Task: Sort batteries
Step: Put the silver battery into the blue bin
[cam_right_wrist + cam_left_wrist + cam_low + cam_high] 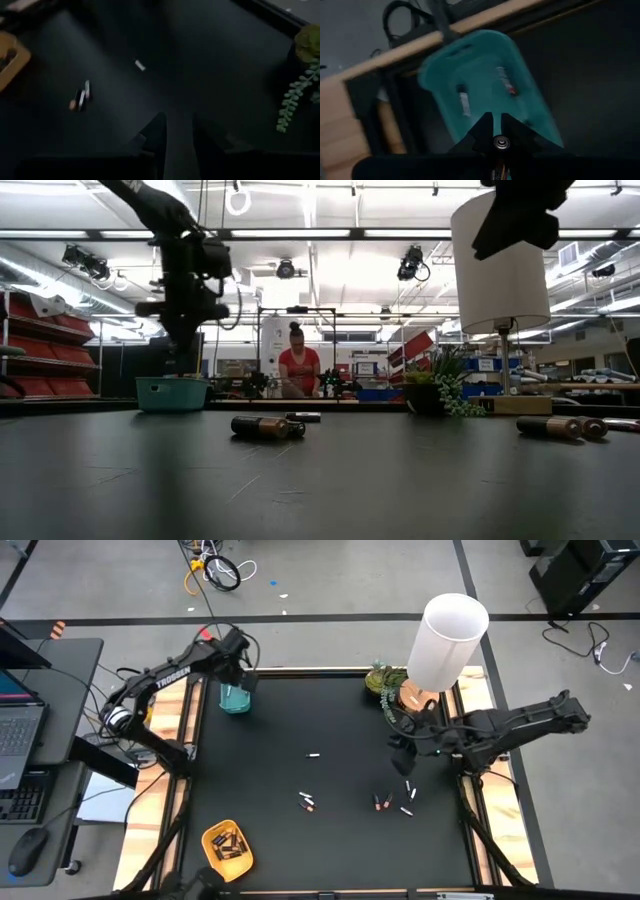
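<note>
My left gripper hangs over the teal tray at the table's far left, shut on a battery. Two pale batteries lie on the tray's floor. Toward the right side of the table my right gripper stands open above the mat, nothing between its fingers. Loose batteries lie on the black mat: one pale, a group of three, and five near my right gripper. The yellow tray at the near left holds several dark batteries. My left gripper pinches the battery between its two fingertips. The battery's round metal end shows between the tips, and its body runs back along the fingers. The fingers slant steeply down from above, and the battery is held clear above the teal tray.
A lamp with a white shade and a small green plant stand at the table's far right, close to my right arm. Wooden rails border the mat. A person stands in the room beyond the table.
</note>
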Motion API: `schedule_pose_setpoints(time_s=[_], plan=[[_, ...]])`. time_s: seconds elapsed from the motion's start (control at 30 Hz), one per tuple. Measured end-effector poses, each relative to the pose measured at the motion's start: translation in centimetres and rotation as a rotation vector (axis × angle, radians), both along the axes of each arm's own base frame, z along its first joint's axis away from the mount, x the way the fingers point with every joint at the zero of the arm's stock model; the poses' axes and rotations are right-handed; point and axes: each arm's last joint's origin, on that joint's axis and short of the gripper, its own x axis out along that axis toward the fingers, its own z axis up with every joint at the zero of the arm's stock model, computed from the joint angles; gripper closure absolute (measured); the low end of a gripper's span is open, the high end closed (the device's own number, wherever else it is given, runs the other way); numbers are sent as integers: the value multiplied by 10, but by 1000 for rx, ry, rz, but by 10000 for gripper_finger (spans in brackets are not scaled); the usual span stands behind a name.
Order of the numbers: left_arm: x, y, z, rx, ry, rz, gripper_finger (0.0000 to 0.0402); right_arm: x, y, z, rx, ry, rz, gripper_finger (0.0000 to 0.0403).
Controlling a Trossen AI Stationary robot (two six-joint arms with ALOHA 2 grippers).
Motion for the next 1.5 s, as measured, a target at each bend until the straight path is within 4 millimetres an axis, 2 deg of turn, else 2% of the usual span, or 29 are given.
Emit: schedule_pose_setpoints(time_s=[0.13,0.3,0.53,0.77,1.03,1.23,1.37,1.5], plan=[[-19,15,-9,-5,-41,-18,359,10,-7,0,4,-49,-72,325],[-35,24,-28,-22,-128,-21,358,19,-14,1,77,-130,-183,326],[-44,17,-54,-91,-165,-50,357,30,-19,-5,136,-154,-276,327],[-46,13,-67,-98,-164,-55,354,38,-25,-10,143,-157,-315,328],[-46,11,-67,-119,-177,-84,327,40,-27,-11,150,-161,-325,330],[-46,11,-64,-137,-169,-85,305,39,-24,-10,190,-140,-256,330],[-45,16,-48,-94,-111,-118,302,39,-23,-10,208,-129,-224,330],[-39,17,-13,29,-150,-135,302,39,-22,-11,202,-117,-212,330]])
